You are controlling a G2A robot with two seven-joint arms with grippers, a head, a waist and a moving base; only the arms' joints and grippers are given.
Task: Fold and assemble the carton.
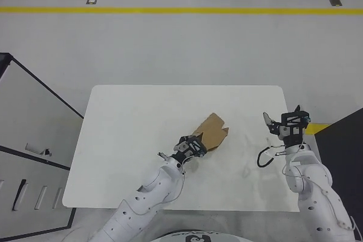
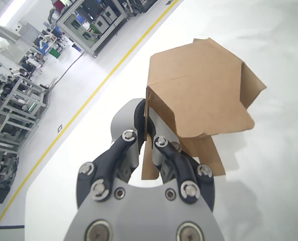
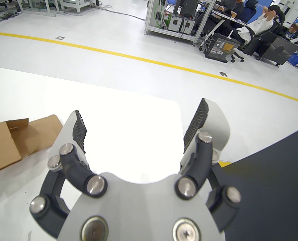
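Left gripper [image 1: 190, 147] sits low at mid-table, its fingers pinched together on a side panel edge of the brown carton [image 1: 210, 132], which rests part-folded on the white table [image 1: 139, 121], inside hidden. Right gripper [image 1: 282, 118] hovers near the table's right edge, well apart, fingers spread wide.
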